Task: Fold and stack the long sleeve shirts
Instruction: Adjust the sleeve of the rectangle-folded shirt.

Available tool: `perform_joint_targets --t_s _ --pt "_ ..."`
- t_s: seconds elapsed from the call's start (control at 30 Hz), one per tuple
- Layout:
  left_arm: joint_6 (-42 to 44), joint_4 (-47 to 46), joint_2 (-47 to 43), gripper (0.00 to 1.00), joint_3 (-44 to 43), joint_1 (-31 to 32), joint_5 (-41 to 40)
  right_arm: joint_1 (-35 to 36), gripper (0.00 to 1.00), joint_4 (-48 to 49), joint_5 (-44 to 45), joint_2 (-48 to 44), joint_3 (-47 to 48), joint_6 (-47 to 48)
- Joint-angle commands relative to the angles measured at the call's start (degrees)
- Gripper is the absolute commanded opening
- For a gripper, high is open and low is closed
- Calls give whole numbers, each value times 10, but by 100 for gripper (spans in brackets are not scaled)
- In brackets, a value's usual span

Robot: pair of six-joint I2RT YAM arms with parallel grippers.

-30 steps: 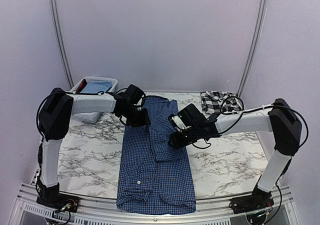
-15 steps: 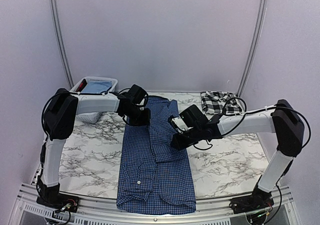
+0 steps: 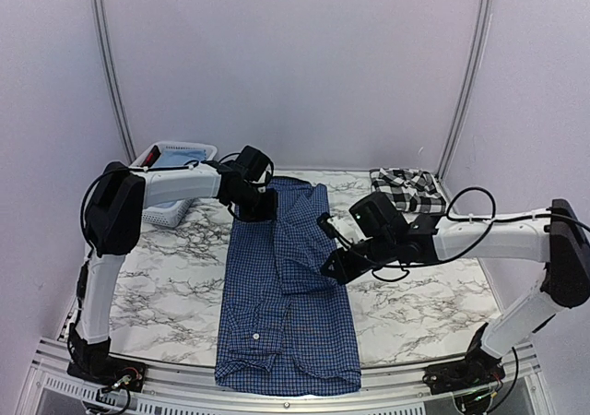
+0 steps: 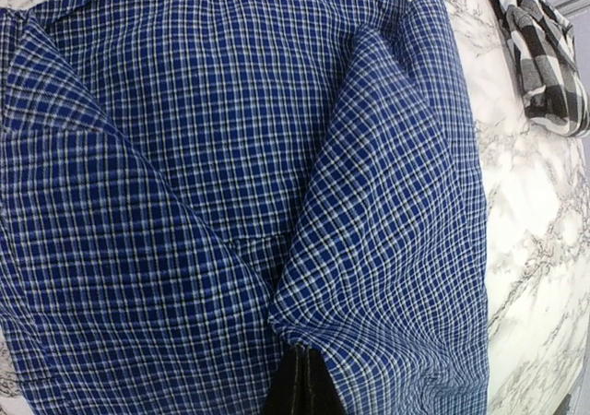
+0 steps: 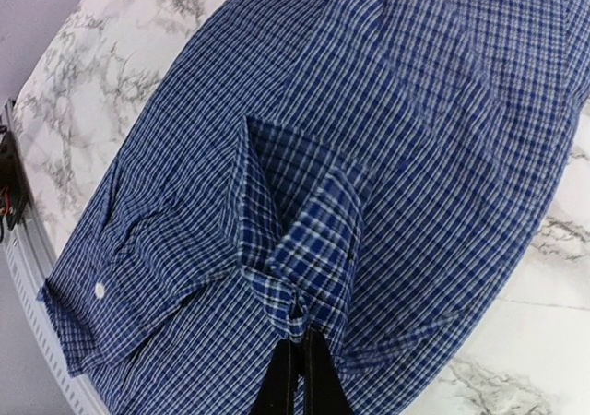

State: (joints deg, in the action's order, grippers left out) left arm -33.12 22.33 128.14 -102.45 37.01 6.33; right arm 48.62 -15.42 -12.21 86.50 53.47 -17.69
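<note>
Left tool (image 4: 297, 364) and right tool (image 5: 297, 341) each clamp bunched cloth of the dark blue checked button-up shirt (image 3: 286, 314), likely to fold it.

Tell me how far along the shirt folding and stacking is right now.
Done: the blue shirt lies as a long strip, its sides folded inward. In hand: the left gripper and right gripper are both shut on pinches of its cloth, likely for the next fold. Left: folding it shorter and stacking it with the plaid shirt, which lies already folded at the far right of the table.
</note>
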Motion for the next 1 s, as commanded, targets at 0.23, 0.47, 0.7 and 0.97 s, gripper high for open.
perform_joint_targets --t_s 0.23,0.47,0.7,0.97 --pt "13 29 35 1 -38 -19 8 72 0 -12 -73 -49 -89 1" --pt "30 30 -14 34 -13 -19 -13 73 30 -14 -63 -48 -87 -4" --pt "38 32 -95 38 58 -8 -16 73 49 -47 -27 -59 -47 -6" --pt "-14 -20 -195 33 241 53 29 103 50 -91 84 -24 15 -45"
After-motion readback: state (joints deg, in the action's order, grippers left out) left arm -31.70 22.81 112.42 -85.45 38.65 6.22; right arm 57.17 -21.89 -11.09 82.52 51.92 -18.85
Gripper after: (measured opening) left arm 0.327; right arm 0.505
